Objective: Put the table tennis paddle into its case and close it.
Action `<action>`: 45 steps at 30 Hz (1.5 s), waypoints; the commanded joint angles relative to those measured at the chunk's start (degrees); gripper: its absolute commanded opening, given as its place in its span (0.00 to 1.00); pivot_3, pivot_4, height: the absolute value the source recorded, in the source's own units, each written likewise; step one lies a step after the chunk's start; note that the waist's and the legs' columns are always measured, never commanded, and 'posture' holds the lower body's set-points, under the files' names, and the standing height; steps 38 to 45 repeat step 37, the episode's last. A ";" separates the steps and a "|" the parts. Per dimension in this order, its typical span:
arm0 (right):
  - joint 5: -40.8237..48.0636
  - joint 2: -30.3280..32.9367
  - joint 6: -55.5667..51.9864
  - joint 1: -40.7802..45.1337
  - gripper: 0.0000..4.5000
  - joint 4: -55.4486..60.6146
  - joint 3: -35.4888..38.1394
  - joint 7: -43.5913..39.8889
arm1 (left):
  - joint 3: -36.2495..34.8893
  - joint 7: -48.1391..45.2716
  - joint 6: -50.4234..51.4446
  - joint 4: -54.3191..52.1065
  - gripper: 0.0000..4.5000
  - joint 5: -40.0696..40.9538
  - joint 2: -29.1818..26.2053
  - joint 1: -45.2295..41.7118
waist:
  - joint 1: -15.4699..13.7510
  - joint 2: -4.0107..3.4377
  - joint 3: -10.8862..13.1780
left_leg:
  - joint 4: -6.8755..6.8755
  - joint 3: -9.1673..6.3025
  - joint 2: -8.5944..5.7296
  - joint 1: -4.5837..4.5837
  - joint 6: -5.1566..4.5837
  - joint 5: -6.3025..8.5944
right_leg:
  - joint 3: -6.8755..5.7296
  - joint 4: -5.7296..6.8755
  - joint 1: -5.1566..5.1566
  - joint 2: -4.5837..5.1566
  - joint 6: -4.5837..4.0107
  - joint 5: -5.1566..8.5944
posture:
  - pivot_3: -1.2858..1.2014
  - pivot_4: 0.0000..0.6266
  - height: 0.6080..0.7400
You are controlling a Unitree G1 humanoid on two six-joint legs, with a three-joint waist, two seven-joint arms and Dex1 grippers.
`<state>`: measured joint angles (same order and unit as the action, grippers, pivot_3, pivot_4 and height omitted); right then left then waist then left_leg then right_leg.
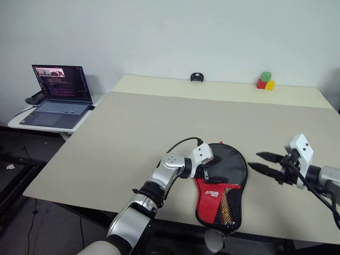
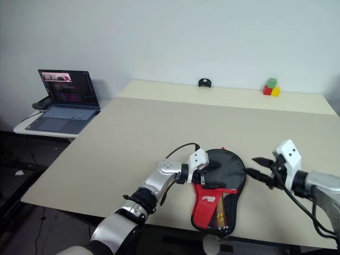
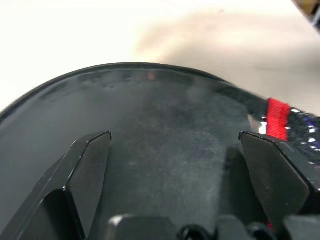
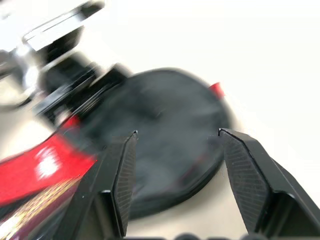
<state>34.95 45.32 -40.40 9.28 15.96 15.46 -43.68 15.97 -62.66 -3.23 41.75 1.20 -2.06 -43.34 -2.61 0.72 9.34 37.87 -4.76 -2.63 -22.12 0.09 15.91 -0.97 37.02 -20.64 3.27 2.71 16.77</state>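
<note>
The case (image 1: 222, 183) lies flat on the bench (image 1: 133, 133) near its front edge, black round part away from the robot, red lower part with the white logo and mesh pocket toward it, and a white pompom (image 1: 214, 239) hanging over the edge. The table tennis paddle is not to be seen on its own; the rounded black bulk of the case suggests it may already sit inside, though I cannot tell for certain.

The left gripper (image 1: 208, 171) reaches in sideways, its fingers (image 3: 90, 170) spread wide over the black fabric with nothing between them. One tip lies near the seam where black meets red, the other on the black panel, and a small red tab shows just outside one finger. This looks like a pinning posture, meant to hold the pouch flat so it does not slide.

The right gripper (image 1: 268, 163) hovers beside the round end of the case, apart from it, fingers (image 4: 245, 175) partly open and empty, pointing toward the case's rim. It is probably lining up to find the zip and draw it shut while the other hand steadies.
</note>
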 commanded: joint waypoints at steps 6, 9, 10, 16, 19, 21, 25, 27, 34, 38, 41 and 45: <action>-4.57 -4.23 8.85 9.68 0.63 -11.68 -4.11 -2.14 | -7.13 -0.97 14.39 -24.51 1.00 10.70 -7.28 1.24 | 1.88 -0.07 0.14 | 0.00 0.26 0.11 -0.83 0.31 -0.17 | 0.25 0.11 -1.03 0.00 -0.07 -0.03 | 0.52 0.24 1.00; -6.41 -5.43 11.32 13.87 0.63 -17.56 -5.44 -3.03 | -9.42 0.99 18.04 -32.84 1.00 12.51 -10.82 2.69 | 2.43 -0.08 0.15 | 0.00 0.31 0.12 -0.81 0.31 -0.17 | 0.30 0.13 -1.04 0.00 -0.08 -0.03 | 0.52 0.24 1.00; -7.18 -5.55 12.31 15.10 0.63 -19.48 -5.94 -3.56 | -10.18 1.65 19.53 -35.12 1.00 13.36 -11.79 3.17 | 2.60 -0.12 0.17 | 0.02 0.32 0.12 -0.80 0.31 -0.17 | 0.32 0.16 -1.04 0.00 -0.09 -0.04 | 0.52 0.24 1.00; -11.25 -4.90 18.55 21.88 0.63 -32.87 -7.66 -8.72 | -14.38 7.52 26.09 -44.32 1.00 16.71 -16.33 9.24 | 2.73 -0.16 0.20 | 0.06 0.38 0.15 -0.71 0.31 -0.17 | 0.38 0.25 -1.03 -0.02 -0.14 -0.07 | 0.52 0.24 1.00; -12.58 -4.53 21.01 25.22 0.63 -38.89 -7.82 -11.56 | -17.68 10.89 28.46 -48.26 1.00 18.02 -18.57 13.87 | 2.73 -0.17 0.21 | 0.06 0.40 0.15 -0.72 0.31 -0.17 | 0.39 0.25 -1.04 -0.02 -0.15 -0.07 | 0.52 0.24 1.00; -13.94 -4.16 23.15 27.37 0.63 -43.17 -8.22 -13.17 | -19.08 12.81 29.30 -50.34 1.00 18.16 -20.11 16.59 | 2.75 -0.19 0.22 | 0.05 0.43 0.17 -0.72 0.32 -0.17 | 0.42 0.25 -1.07 -0.02 -0.15 -0.08 | 0.52 0.24 1.00; -16.48 -4.30 27.36 31.30 0.63 -50.90 -8.15 -13.83 | -21.00 16.04 29.34 -51.51 1.00 18.02 -21.89 19.13 | 2.74 -0.21 0.24 | 0.06 0.45 0.19 -0.72 0.32 -0.18 | 0.43 0.26 -1.08 -0.02 -0.21 -0.11 | 0.52 0.24 1.00; -16.84 -4.77 28.55 33.02 0.63 -53.53 -7.32 -12.89 | -21.06 17.90 28.42 -50.38 1.00 16.27 -22.88 19.38 | 2.64 -0.22 0.24 | 0.07 0.45 0.19 -0.72 0.34 -0.19 | 0.42 0.27 -1.08 -0.02 -0.24 -0.13 | 0.52 0.24 1.00; -18.00 -6.32 28.62 31.52 0.63 -53.54 -7.84 -12.16 | -20.79 23.41 25.34 -44.53 1.00 13.87 -22.20 17.83 | 2.64 -0.22 0.24 | 0.08 0.48 0.20 -0.73 0.36 -0.20 | 0.43 0.27 -1.09 0.00 -0.25 -0.14 | 0.52 0.24 1.00; -18.10 -7.30 28.64 30.85 0.63 -53.67 -7.44 -11.06 | -20.79 25.04 24.03 -42.24 1.00 13.48 -21.64 17.10 | 2.69 -0.22 0.24 | 0.08 0.49 0.20 -0.73 0.36 -0.20 | 0.44 0.29 -1.10 0.00 -0.25 -0.14 | 0.52 0.24 1.00; -18.10 -7.30 28.64 30.85 0.63 -53.67 -7.44 -11.06 | -20.79 25.04 24.03 -42.24 1.00 13.48 -21.64 17.10 | 2.69 -0.22 0.24 | 0.08 0.49 0.20 -0.73 0.36 -0.20 | 0.44 0.29 -1.10 0.00 -0.25 -0.14 | 0.52 0.24 1.00; -18.10 -7.30 28.64 30.85 0.63 -53.67 -7.44 -11.06 | -20.79 25.04 24.03 -42.24 1.00 13.48 -21.64 17.10 | 2.69 -0.22 0.24 | 0.08 0.49 0.20 -0.73 0.36 -0.20 | 0.44 0.29 -1.10 0.00 -0.25 -0.14 | 0.52 0.24 1.00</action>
